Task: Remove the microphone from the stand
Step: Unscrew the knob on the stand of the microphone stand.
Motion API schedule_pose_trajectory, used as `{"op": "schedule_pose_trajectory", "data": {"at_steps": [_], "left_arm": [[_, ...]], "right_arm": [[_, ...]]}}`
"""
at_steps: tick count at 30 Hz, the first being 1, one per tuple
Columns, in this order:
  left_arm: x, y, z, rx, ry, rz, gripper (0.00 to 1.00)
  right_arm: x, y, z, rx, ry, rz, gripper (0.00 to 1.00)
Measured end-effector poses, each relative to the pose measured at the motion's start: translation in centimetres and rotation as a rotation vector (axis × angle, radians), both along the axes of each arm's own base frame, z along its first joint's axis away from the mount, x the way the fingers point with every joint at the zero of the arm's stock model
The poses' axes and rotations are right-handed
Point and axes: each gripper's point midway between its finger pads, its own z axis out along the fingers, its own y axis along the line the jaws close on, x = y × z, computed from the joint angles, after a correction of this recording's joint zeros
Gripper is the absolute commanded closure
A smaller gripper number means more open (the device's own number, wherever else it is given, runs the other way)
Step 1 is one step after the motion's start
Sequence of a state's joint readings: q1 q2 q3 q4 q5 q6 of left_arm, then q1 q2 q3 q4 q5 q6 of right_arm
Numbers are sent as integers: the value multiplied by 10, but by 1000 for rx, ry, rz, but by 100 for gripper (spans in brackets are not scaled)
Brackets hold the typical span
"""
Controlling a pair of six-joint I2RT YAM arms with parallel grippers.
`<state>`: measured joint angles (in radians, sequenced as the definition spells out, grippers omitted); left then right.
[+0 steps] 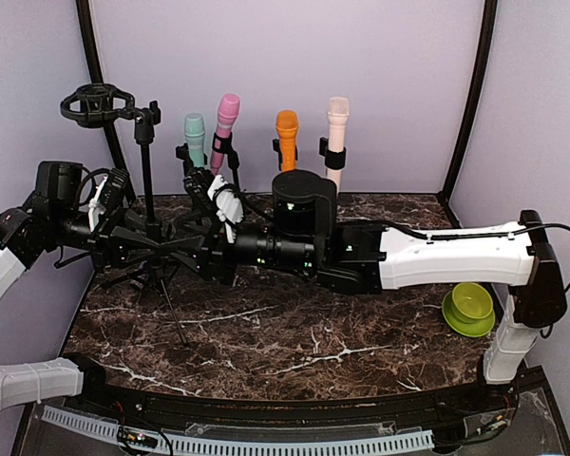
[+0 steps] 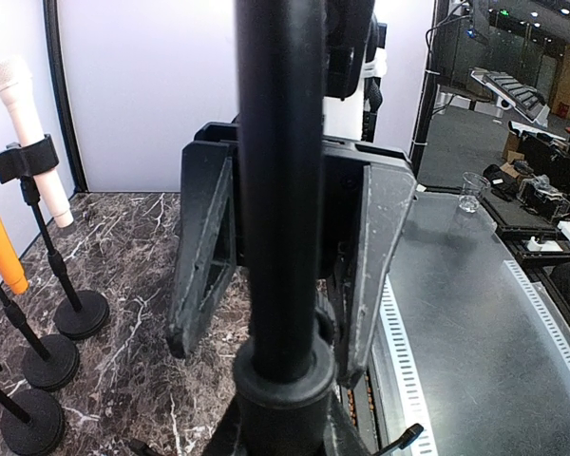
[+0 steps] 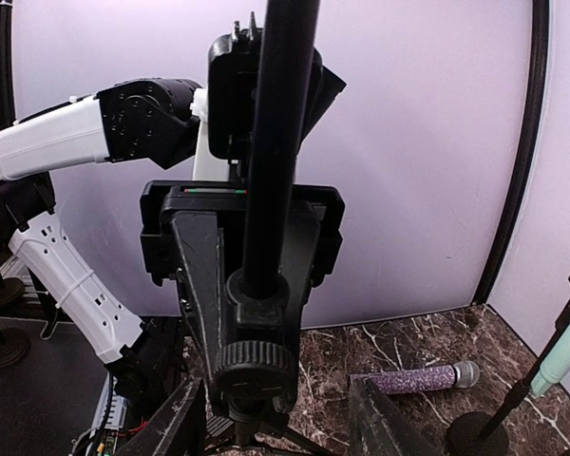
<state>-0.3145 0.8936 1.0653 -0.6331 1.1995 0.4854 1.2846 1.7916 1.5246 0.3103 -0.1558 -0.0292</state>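
A tall black tripod stand (image 1: pixel 148 180) rises at the left of the table, and the ring mount (image 1: pixel 97 103) at its top is empty. My left gripper (image 2: pixel 271 351) is shut on the stand's pole (image 2: pixel 280 142), one finger on each side. My right gripper (image 3: pixel 277 427) is open, its fingers (image 3: pixel 176 427) spread on either side of the stand's knobbed clamp (image 3: pixel 255 366) without touching it. A purple glitter microphone (image 3: pixel 413 379) lies flat on the marble table, just right of that gripper. My arms hide it in the top view.
Along the back wall, short stands hold a teal (image 1: pixel 195 138), a pink (image 1: pixel 227 114), an orange (image 1: pixel 286 128) and a cream microphone (image 1: pixel 337 119). A green bowl (image 1: pixel 469 306) sits at the right edge. The tripod's legs (image 1: pixel 171 313) splay over the left of the table.
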Motion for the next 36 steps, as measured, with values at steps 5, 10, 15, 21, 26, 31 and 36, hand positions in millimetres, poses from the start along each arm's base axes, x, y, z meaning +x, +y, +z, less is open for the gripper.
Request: {"op": "schedule_pose_trajectory", "data": {"at_steps": [5,10,15,21,26,31,36], "left_arm": [[0,0,0,0,1,0,100],[0,0,0,0,1,0,100],[0,0,0,0,1,0,100],[-1,0,0,0,0,0,100],[-1,0,0,0,-1,0,100],[-1,0,0,0,-1,0,100],[-1,0,0,0,-2,0,100]], "right_arm": [[0,0,1,5,-5,-2,50],[-2,0,6,23,-1,15,56],[-6,-1,8,31,21,58,61],[-6,-2,9,39,49,80,58],[-3,-3,13,45,59,75,62],[-2,-4,24,69,61,79,65],[-1,-3,30,73,64,78,61]]}}
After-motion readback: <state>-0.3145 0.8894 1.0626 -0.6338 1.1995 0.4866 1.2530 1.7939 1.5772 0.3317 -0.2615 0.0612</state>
